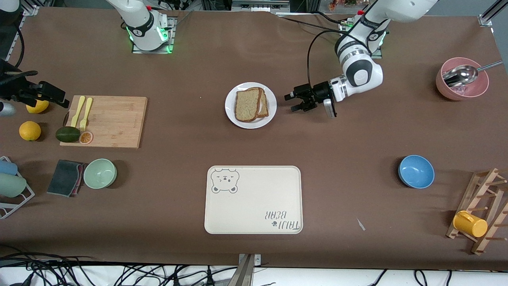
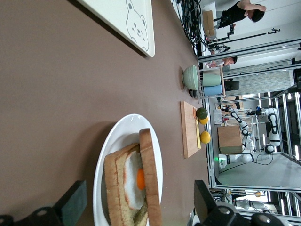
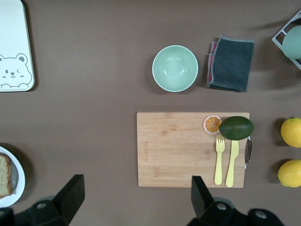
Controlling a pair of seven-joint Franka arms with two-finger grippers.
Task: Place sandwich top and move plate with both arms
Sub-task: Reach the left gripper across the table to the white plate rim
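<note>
The white plate sits mid-table, farther from the front camera than the bear tray. The sandwich top, a pale speckled slice, rests on the egg slice, shifted toward the right arm's end. In the left wrist view the sandwich top leans over the egg slice on the plate. My left gripper is open and low beside the plate, toward the left arm's end, touching nothing; the left gripper frames the sandwich. My right gripper is open and empty, high over bare table beside the cutting board.
The cream bear tray lies nearer the front camera than the plate. Toward the right arm's end are the cutting board with cutlery and avocado, a green bowl, a cloth and lemons. A blue bowl, pink bowl and cup rack occupy the left arm's end.
</note>
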